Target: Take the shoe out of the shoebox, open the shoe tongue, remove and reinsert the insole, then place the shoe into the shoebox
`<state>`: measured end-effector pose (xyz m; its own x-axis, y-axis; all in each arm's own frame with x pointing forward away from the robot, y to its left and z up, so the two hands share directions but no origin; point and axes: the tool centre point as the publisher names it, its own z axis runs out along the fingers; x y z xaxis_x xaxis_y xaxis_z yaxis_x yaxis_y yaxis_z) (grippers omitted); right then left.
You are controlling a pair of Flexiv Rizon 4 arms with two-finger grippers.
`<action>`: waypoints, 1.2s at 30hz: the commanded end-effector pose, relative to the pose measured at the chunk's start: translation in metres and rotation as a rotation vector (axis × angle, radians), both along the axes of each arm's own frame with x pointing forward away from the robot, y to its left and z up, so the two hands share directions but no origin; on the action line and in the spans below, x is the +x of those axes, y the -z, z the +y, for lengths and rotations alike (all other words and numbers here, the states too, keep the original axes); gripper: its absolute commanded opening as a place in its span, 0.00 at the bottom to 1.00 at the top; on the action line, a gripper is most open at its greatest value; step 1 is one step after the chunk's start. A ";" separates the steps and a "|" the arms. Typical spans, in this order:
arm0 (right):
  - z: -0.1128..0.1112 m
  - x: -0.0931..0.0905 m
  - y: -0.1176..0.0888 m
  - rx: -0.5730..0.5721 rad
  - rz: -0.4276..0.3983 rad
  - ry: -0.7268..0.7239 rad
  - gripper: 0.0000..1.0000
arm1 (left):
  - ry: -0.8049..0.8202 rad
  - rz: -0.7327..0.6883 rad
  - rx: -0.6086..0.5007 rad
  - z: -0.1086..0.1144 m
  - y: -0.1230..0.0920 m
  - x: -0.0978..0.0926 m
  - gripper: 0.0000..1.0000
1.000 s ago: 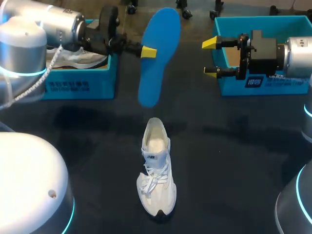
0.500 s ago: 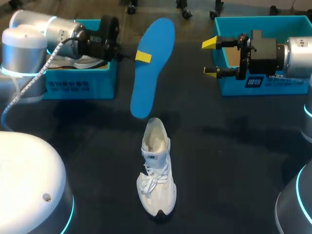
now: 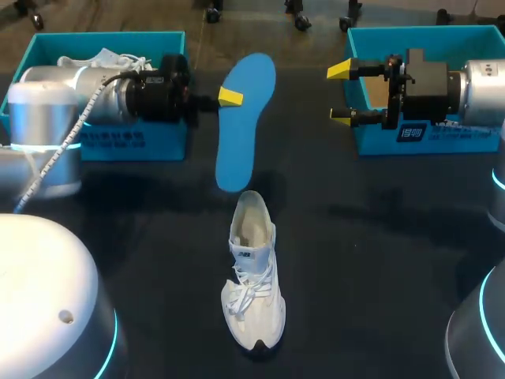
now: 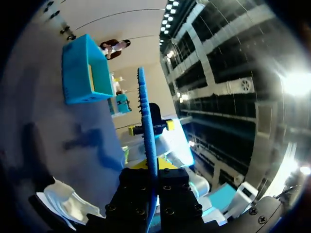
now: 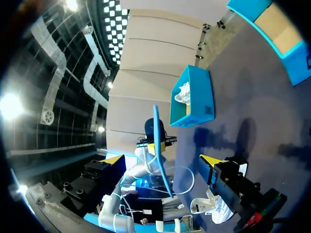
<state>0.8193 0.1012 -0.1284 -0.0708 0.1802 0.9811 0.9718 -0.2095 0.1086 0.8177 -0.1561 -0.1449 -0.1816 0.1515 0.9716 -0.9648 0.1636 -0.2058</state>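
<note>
Your left gripper (image 3: 230,98) is clenched on the blue insole (image 3: 245,118). It pinches the insole from 2 sides, near the wide end. In the left wrist view the insole (image 4: 147,126) shows edge-on, and it runs straight out between the 2 fingers. The insole hangs over the table (image 3: 379,260). Its wide end points to 1 o'clock and its narrow end points to 7 o'clock.

Your right gripper (image 3: 341,95) is released. Its 2 yellow tips stand wide apart with nothing between them. It hangs in front of the right box (image 3: 418,31), at 2 o'clock from the shoe.

The white shoe (image 3: 254,276) sits on the table, out of both boxes. Its toe points to 6 o'clock and its heel to 12 o'clock. The laces are loose and the mouth of the shoe is open. The narrow end of the insole is just past the heel, at 12 o'clock from the shoe. You cannot tell if the 2 touch.

The left box (image 3: 150,142) is at 10 o'clock from the shoe. Another white shoe (image 3: 106,58) lies inside it.
</note>
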 end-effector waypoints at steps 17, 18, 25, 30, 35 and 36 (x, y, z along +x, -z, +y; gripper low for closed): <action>0.001 0.000 0.000 -0.005 0.002 0.000 1.00 | -0.207 0.234 0.140 -0.019 0.015 -0.009 0.00; 0.001 0.000 0.000 -0.011 -0.001 -0.003 1.00 | -0.209 0.234 0.142 -0.020 0.015 -0.008 0.00; 0.002 0.000 -0.018 -0.221 -0.010 -0.056 1.00 | -0.221 0.244 0.166 -0.034 0.020 -0.004 0.00; 0.010 -0.003 -0.039 -0.411 0.018 -0.084 1.00 | -0.240 0.260 0.178 -0.040 0.024 0.000 0.00; 0.020 -0.005 -0.059 -0.594 0.054 -0.098 1.00 | -0.240 0.260 0.178 -0.040 0.024 0.000 0.00; 0.023 -0.005 -0.063 -0.627 0.052 -0.102 1.00 | -0.240 0.260 0.178 -0.040 0.024 0.000 0.00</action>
